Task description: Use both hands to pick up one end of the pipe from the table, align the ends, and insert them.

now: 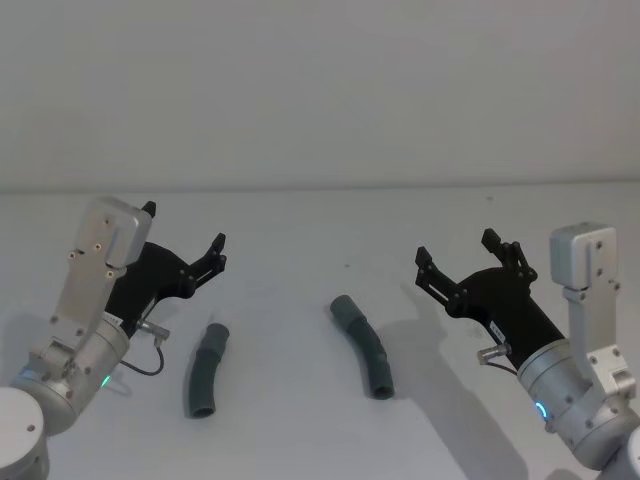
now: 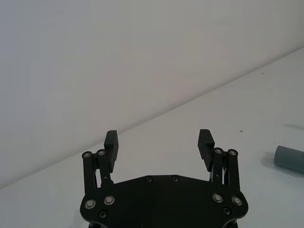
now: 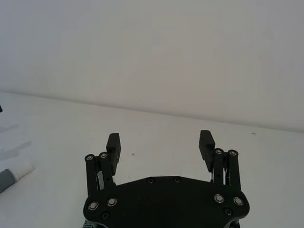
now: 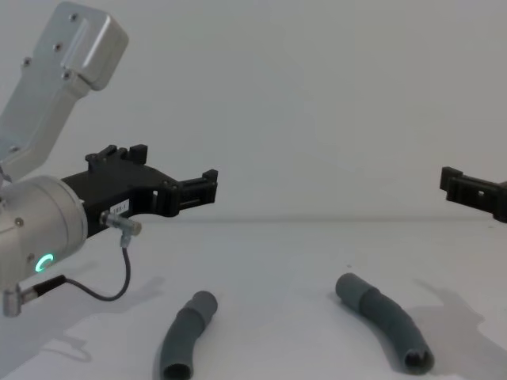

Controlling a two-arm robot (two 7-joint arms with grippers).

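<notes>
Two dark grey curved pipe pieces lie on the white table. The shorter piece lies to the left. The longer piece lies to the right, its open mouth towards me. My left gripper hovers open and empty, behind and left of the shorter piece. My right gripper hovers open and empty, right of the longer piece. A white tip on a grey piece shows in the right wrist view. A grey pipe end shows in the left wrist view.
A plain pale wall stands behind the table's far edge. A thin black cable hangs from the left wrist, close above the table. White tabletop lies bare between and around the two pieces.
</notes>
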